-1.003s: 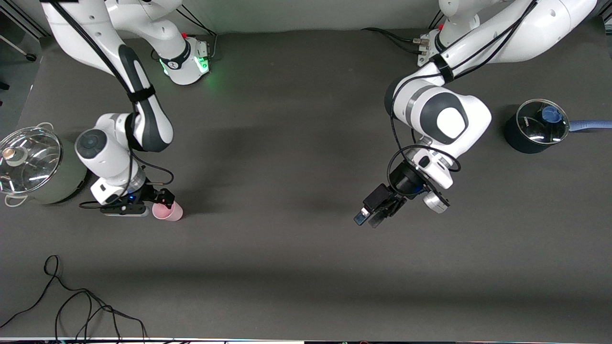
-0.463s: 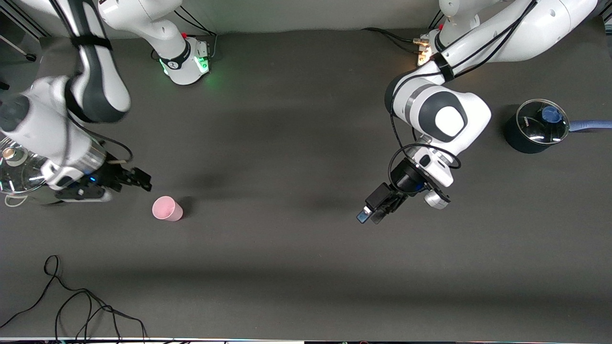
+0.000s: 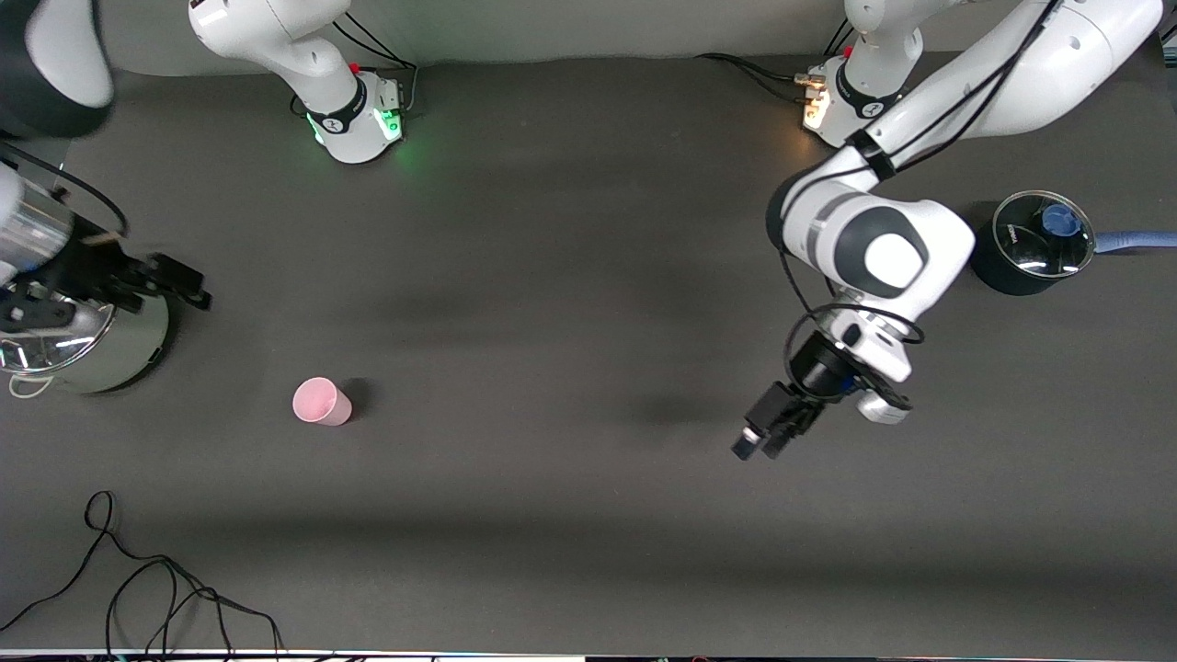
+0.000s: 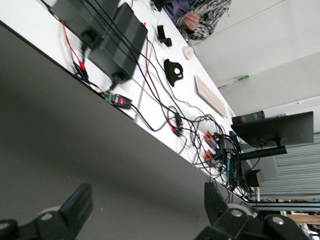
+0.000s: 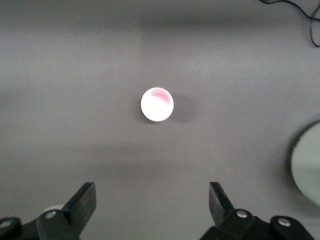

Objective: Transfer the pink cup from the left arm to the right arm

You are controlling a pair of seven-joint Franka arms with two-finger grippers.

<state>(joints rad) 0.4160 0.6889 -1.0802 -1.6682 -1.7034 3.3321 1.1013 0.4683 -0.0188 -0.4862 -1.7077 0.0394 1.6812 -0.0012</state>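
The pink cup (image 3: 322, 402) stands upright on the dark table toward the right arm's end, free of both grippers. It shows from above in the right wrist view (image 5: 157, 104), well ahead of the fingers (image 5: 82, 202). My right gripper (image 3: 188, 287) is open and empty, raised high over the table beside the steel pot. My left gripper (image 3: 759, 445) is open and empty over bare table toward the left arm's end. In the left wrist view, my left gripper (image 4: 147, 205) has only bare table between its jaws.
A steel pot with a glass lid (image 3: 110, 354) stands at the right arm's end; its pale side shows in the right wrist view (image 5: 307, 165). A dark pot with a glass lid (image 3: 1011, 267) stands at the left arm's end. A black cable (image 3: 165, 588) lies near the front edge.
My right gripper let go of the pink cup, rose and drew away toward the steel pot. The cup stayed in place. My left gripper shifted a little toward its own end.
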